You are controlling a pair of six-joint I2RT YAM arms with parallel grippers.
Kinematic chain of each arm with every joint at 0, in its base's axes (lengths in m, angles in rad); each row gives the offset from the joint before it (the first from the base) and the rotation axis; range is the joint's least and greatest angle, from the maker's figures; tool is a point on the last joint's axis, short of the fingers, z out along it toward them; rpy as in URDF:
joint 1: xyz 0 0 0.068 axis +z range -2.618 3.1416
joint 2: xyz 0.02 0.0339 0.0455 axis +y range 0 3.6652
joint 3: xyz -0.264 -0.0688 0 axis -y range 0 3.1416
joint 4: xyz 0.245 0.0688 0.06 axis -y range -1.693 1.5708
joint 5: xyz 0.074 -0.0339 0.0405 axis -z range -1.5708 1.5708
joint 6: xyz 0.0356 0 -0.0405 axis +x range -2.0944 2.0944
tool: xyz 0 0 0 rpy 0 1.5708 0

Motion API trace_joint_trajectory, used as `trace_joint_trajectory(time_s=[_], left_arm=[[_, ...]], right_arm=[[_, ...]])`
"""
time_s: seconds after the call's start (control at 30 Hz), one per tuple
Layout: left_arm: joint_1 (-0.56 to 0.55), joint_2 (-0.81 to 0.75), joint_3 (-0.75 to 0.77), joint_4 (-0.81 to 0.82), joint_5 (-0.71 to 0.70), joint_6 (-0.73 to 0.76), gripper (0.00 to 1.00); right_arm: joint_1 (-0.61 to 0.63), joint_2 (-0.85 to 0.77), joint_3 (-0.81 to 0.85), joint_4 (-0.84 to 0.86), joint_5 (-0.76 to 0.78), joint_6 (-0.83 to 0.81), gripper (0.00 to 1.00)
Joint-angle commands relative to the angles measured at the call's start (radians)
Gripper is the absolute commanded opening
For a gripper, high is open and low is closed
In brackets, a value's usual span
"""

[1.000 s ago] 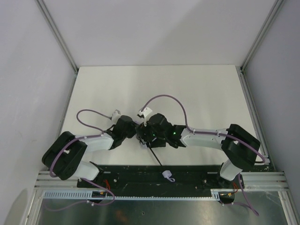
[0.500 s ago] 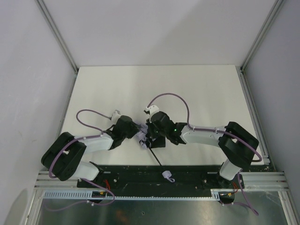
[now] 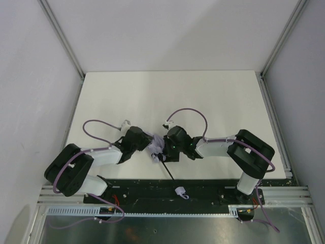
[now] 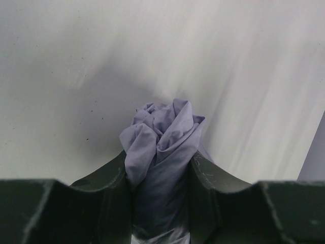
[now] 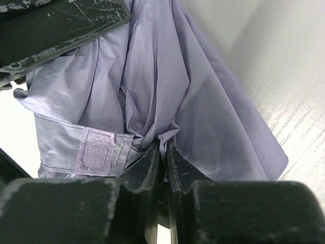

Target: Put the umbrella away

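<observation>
The umbrella's pale lavender canopy (image 3: pixel 155 144) is bunched between both grippers near the table's front middle. Its thin black shaft (image 3: pixel 167 172) runs toward the near edge and ends at the small handle (image 3: pixel 180 192). My left gripper (image 4: pixel 158 162) is shut around the gathered canopy (image 4: pixel 162 127), with fabric bulging out past the fingertips. My right gripper (image 5: pixel 163 145) is shut on a thin fold of the canopy (image 5: pixel 172 76), beside the closure strap (image 5: pixel 96 152). In the right wrist view, one of the left gripper's fingers (image 5: pixel 56 25) shows at top left.
The black base rail (image 3: pixel 142 189) with both arm mounts runs along the near edge, and the handle lies over it. Metal frame posts (image 3: pixel 63 40) and grey walls border the white table (image 3: pixel 167 96). Purple cables (image 3: pixel 188 113) loop above both wrists.
The right jaws went from open to shut, pinching the canopy fabric. The right arm moved down and slightly away from the left, and more lavender fabric now shows between the two grippers. The left arm stayed put.
</observation>
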Motion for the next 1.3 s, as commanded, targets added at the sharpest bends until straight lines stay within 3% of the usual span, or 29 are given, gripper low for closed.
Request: trace_joint_trajectory(time_s=[0.0,0.2,0.43,0.63,0.87,1.0,1.27], left_arm=[[0.003,-0.004,-0.048,-0.050,-0.014,-0.007,0.00],[0.004,-0.024,-0.057,-0.048,-0.015,-0.001,0.00],[0.005,-0.033,-0.055,-0.044,-0.007,-0.004,0.00],[0.003,-0.042,-0.055,-0.042,-0.005,-0.003,0.00],[0.004,-0.051,-0.058,-0.039,0.005,-0.004,0.00],[0.003,-0.089,-0.066,-0.027,0.021,-0.002,0.00],[0.039,-0.321,-0.072,0.018,0.134,-0.033,0.00]], right_arm=[[-0.005,-0.029,-0.028,-0.025,-0.094,0.040,0.19],[-0.059,-0.216,-0.028,-0.177,-0.124,0.048,0.55],[-0.164,-0.355,-0.085,-0.260,-0.109,0.101,0.80],[-0.296,-0.339,-0.193,-0.122,-0.155,0.155,0.82],[-0.291,-0.277,-0.249,0.084,-0.214,0.185,0.80],[-0.294,-0.304,-0.265,0.074,-0.191,0.188,0.81],[-0.363,-0.485,-0.294,0.052,-0.487,0.091,0.84]])
